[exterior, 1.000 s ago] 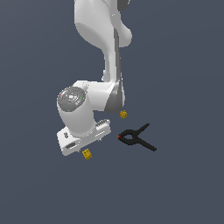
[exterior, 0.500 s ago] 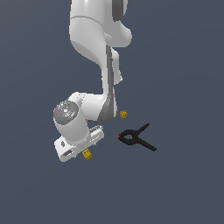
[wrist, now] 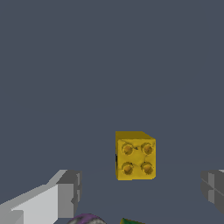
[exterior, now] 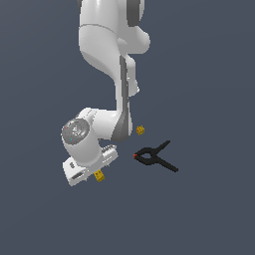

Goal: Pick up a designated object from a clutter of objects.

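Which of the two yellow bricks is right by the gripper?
The yellow brick just below the gripper, seen between its open fingers in the wrist view. The other brick sits apart, beyond the arm near the black clamp.

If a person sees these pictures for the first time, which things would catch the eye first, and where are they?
Probably the big white arm, bent down over the dark floor, with its gripper open around a bright yellow brick; the wrist view shows four studs on the brick's face. Next, the black spring clamp with a red tip lies toward the exterior view's right of the arm, and a second small yellow brick sits just beyond it.
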You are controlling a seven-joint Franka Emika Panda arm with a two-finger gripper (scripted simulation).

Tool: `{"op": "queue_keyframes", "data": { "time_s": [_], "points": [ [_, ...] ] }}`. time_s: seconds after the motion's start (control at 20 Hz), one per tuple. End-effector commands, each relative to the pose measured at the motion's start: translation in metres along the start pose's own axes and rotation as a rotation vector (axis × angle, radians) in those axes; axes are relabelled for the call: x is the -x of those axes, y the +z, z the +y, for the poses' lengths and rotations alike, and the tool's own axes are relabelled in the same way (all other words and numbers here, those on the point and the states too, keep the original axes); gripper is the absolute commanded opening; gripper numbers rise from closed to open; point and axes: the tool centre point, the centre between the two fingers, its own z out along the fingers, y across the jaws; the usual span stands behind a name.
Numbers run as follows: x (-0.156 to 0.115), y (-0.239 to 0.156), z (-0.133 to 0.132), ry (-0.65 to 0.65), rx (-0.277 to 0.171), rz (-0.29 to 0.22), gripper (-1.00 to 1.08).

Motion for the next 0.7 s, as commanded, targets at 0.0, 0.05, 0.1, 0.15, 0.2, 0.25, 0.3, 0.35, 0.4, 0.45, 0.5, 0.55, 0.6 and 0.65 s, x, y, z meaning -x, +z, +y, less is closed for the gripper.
{"op": "queue_keyframes", "data": {
  "time_s": [0.0, 0.05, 0.1, 0.15, 0.2, 0.25, 0.3, 0.35, 0.4, 0.45, 0.5, 0.55, 0.6, 0.65],
  "points": [
    [0.000, 0.010, -0.001, -0.001, -0.001, -0.001, 1.00],
    [0.001, 0.015, 0.000, -0.001, -0.001, -0.001, 1.00],
    [0.001, 0.021, -0.001, -0.002, -0.001, 0.000, 1.00],
    [0.001, 0.027, -0.001, -0.002, -0.001, 0.000, 1.00],
    [0.001, 0.031, -0.001, -0.002, 0.000, 0.000, 1.00],
    [0.001, 0.035, -0.001, -0.002, 0.000, 0.000, 1.00],
    [0.001, 0.038, -0.001, -0.003, 0.000, 0.000, 1.00],
    [0.001, 0.041, -0.001, -0.003, 0.000, 0.000, 1.00],
    [0.001, 0.042, 0.000, -0.003, 0.000, 0.000, 1.00],
    [0.001, 0.043, 0.000, -0.003, 0.000, 0.000, 1.00],
    [0.000, 0.043, 0.000, -0.003, 0.000, 0.000, 1.00],
    [0.000, 0.043, 0.000, -0.003, 0.000, 0.000, 1.00],
    [0.000, 0.043, 0.000, -0.003, 0.000, 0.000, -1.00],
    [0.000, 0.043, 0.000, -0.003, 0.000, 0.000, -1.00]
  ]
}}
